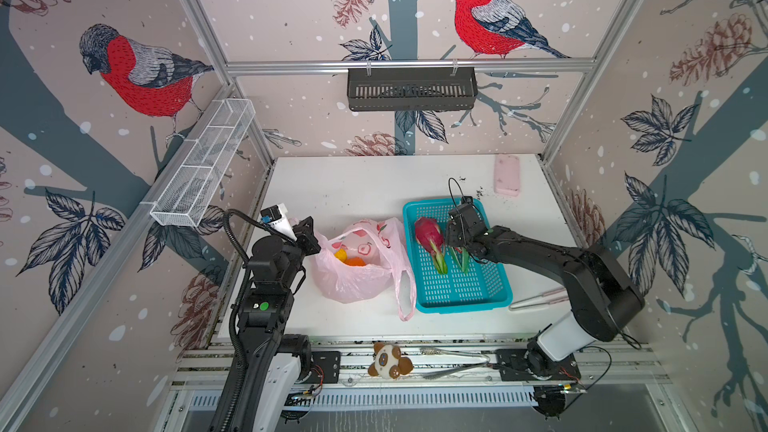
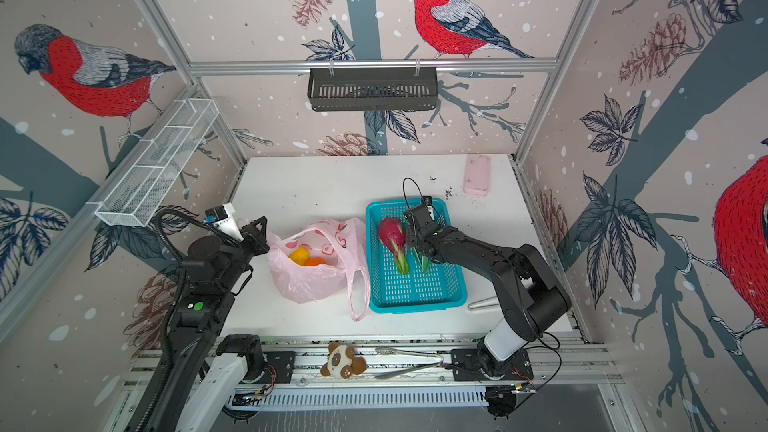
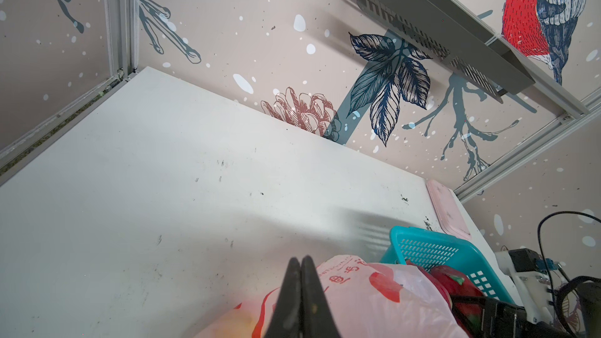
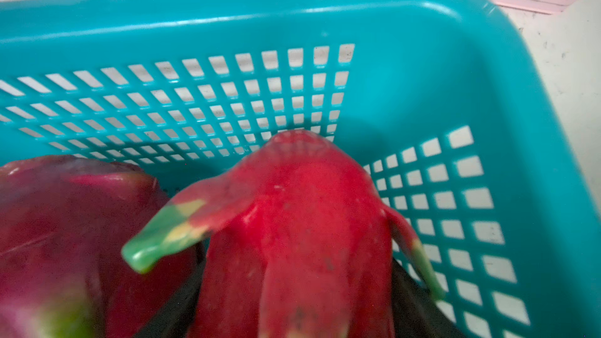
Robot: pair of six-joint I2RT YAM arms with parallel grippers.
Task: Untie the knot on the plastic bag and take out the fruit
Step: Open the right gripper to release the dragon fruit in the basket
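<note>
On the desk [image 1: 353,184] in a top view, the left pincer [image 1: 311,238] pinches the rim of the plastic bag [image 1: 353,284], orange fruit [image 1: 355,261] and yellow fruit [image 1: 340,255] inside. Left wrist view: jaws together on pink film. Right wrist view: the right pincer [image 4: 296,297] clamps a dragon fruit [image 4: 292,206] inside the basket [image 4: 422,43]; best released only once it rests.

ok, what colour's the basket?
The basket is teal, with a grid-perforated floor; the right wrist view shows it best.

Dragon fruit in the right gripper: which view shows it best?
Right wrist view: the dragon fruit fills the frame between the right gripper's jaws, over the teal basket. In both top views the arm hides all but green tips. The left wrist view shows only a red sliver.
</note>
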